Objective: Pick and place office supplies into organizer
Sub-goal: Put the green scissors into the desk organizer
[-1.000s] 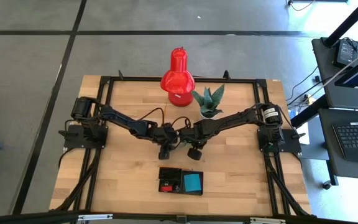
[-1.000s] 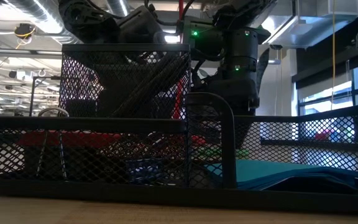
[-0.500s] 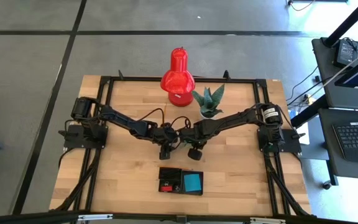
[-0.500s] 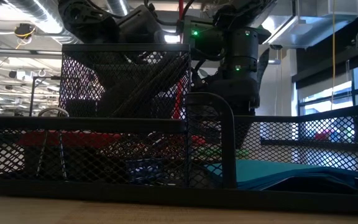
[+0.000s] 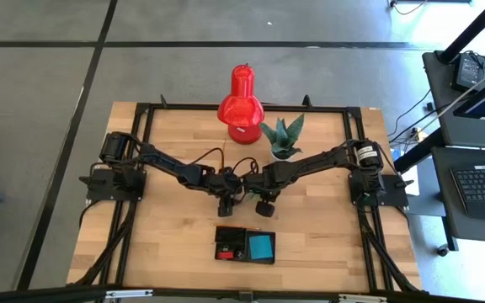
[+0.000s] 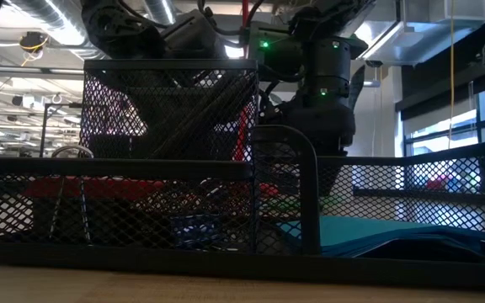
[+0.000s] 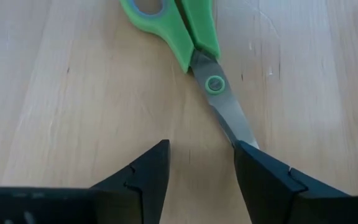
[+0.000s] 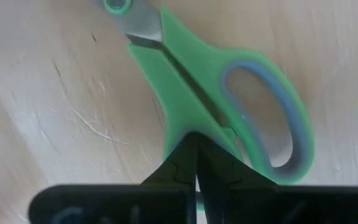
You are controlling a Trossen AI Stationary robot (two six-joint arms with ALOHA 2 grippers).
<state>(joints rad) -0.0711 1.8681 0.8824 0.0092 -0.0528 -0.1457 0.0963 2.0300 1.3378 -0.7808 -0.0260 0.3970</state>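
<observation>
A: Where are the green-handled scissors [image 7: 199, 59]?

B: Flat on the wooden table [image 7: 61, 93], blades closed. In the left wrist view the steel blades run toward the left gripper [image 7: 201, 163], and the tip lies against the inner edge of one finger [image 7: 263, 177]. The handles point away from it. The long axis runs roughly between the two grippers.

A: Is that gripper holding them?

B: No. Its jaws stand wide apart, bare table between them.

A: And the right gripper [image 8: 196, 163]?

B: Closed to a thin slit, at the handle end of the scissors. Its fingertips meet at the edge of the green handle, just beside the blue-lined finger loop [image 8: 263, 109]. Whether plastic is pinched between them I can't tell.

A: Any writing on the scissors?

B: None that can be read; only a green ring around the pivot screw [image 7: 214, 84].

A: And the organizer?

B: The black mesh organizer [image 5: 245, 245] sits ahead of both grippers, toward the table's front edge, well apart from them. A blue note pad [image 5: 260, 246] lies in one compartment, a small red piece [image 5: 223, 247] in the other. Behind the arms stand a red lamp [image 5: 241, 103] and a potted plant [image 5: 283, 137].
</observation>
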